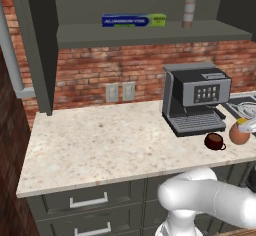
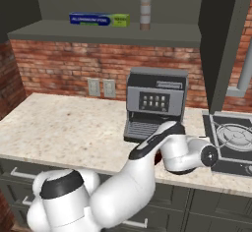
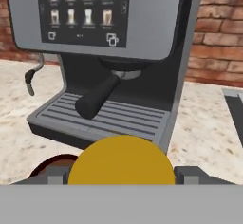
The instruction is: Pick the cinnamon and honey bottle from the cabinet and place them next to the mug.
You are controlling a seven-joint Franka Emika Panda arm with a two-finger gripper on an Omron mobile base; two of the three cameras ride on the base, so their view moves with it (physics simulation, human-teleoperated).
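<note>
Speckled beige counter (image 1: 110, 140), red brick wall behind. Pincer (image 3: 121, 176) low over the counter, finger tips (image 3: 189, 174) either side of the honey bottle (image 3: 121, 160), open around it; its yellow lid faces the hand camera. Mug (image 1: 214, 141) just beside the pincer, rim peeking at lower left in hand view. Coffee machine (image 1: 195, 98) directly ahead of the pincer, close. Cinnamon (image 1: 189, 12) upright on the cabinet (image 1: 150, 32) shelf, high above the pincer, blue foil box (image 1: 133, 20) further along.
</note>
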